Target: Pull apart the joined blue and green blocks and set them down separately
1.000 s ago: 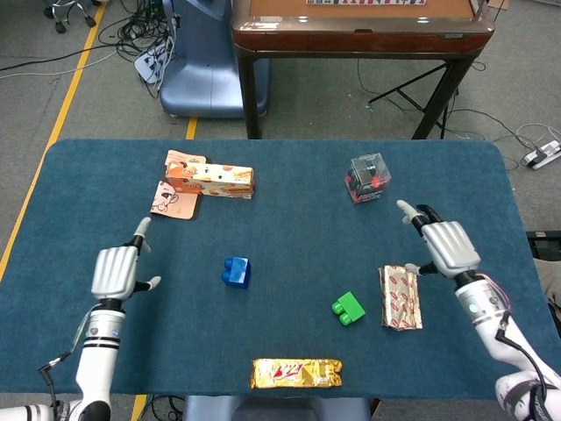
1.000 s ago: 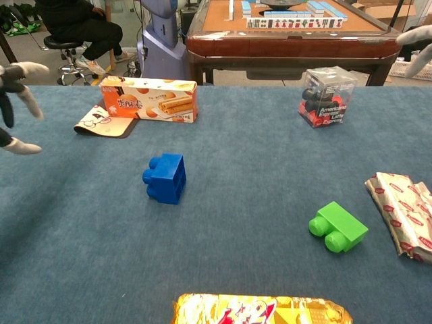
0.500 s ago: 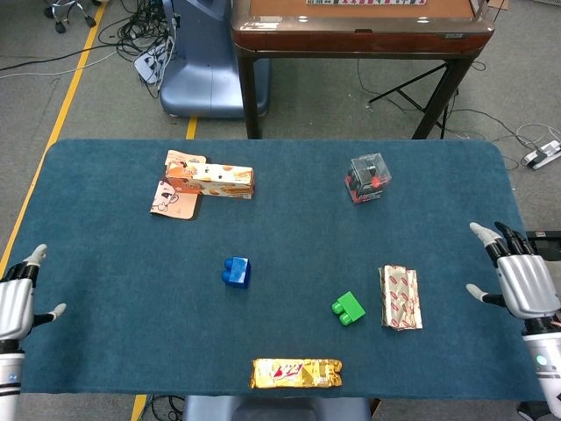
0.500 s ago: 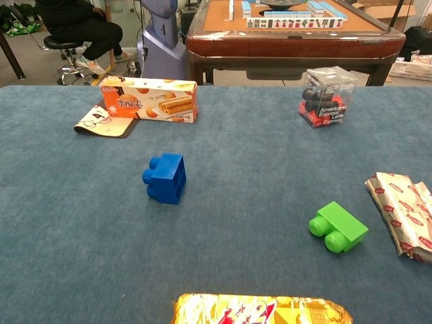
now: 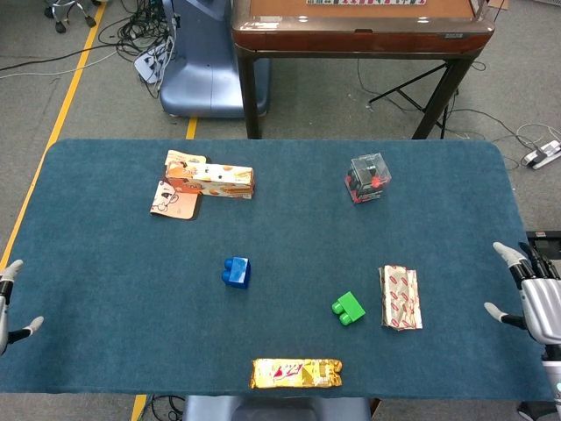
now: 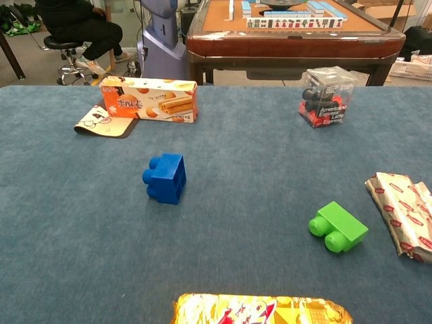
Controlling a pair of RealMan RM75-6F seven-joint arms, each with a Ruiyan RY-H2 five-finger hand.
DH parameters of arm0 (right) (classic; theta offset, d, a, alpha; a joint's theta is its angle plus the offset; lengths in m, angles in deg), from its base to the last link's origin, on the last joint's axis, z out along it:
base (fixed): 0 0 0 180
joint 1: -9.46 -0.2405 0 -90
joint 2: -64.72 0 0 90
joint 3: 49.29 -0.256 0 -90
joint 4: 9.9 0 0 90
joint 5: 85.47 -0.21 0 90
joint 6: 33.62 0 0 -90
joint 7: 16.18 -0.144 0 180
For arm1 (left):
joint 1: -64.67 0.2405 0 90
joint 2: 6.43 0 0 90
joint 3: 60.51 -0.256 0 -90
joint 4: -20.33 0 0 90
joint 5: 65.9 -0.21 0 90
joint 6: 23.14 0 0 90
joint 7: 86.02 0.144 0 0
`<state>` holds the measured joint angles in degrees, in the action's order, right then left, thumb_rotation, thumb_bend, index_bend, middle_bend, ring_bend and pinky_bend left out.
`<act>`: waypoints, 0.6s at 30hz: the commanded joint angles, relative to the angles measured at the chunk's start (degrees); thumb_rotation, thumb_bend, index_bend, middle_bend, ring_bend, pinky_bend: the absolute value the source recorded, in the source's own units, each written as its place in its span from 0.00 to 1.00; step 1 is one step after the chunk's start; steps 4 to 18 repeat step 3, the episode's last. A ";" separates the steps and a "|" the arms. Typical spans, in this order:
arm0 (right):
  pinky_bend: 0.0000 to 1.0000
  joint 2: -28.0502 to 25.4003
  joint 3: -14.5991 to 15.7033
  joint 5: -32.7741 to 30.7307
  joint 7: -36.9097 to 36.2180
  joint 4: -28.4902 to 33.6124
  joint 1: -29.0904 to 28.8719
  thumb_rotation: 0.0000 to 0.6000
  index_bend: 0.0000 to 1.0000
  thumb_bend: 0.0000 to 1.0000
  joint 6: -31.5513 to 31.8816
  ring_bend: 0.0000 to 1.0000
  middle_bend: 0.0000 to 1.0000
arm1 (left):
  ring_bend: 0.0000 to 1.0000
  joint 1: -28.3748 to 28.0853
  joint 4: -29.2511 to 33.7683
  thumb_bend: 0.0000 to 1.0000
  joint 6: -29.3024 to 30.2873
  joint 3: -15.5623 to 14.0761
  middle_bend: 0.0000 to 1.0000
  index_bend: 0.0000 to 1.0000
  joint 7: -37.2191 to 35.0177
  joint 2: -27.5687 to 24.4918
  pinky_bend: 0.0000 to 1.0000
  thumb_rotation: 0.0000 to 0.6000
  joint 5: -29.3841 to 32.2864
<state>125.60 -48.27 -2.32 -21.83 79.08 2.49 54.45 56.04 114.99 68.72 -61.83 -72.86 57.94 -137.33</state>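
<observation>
Head view: blue block [image 5: 236,271], green block [image 5: 348,308] lie apart; both hands spread, empty.

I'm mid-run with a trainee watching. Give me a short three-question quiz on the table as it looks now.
1. True or false: the blue block and green block are joined.
2. Which lies nearest the green block? A) orange box B) silver-red packet C) clear cube
3. What does either hand hold?

Key: 1. False, they lie apart. 2. B. 3. Nothing; left hand and right hand are open at the table's edges.
</observation>
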 commanded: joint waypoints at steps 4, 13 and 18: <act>0.15 -0.47 -0.72 0.14 -0.40 0.33 0.44 1.00 0.14 0.00 -0.33 0.21 0.21 | 0.23 0.06 -0.17 0.00 -1.38 0.71 0.20 0.15 1.27 0.49 0.46 1.00 -0.24; 0.15 -0.47 -0.72 0.14 -0.40 0.33 0.44 1.00 0.14 0.00 -0.33 0.21 0.21 | 0.23 0.06 -0.17 0.00 -1.38 0.71 0.20 0.15 1.27 0.49 0.46 1.00 -0.24; 0.15 -0.47 -0.72 0.14 -0.40 0.33 0.44 1.00 0.14 0.00 -0.33 0.21 0.21 | 0.23 0.06 -0.17 0.00 -1.38 0.71 0.20 0.15 1.27 0.49 0.46 1.00 -0.24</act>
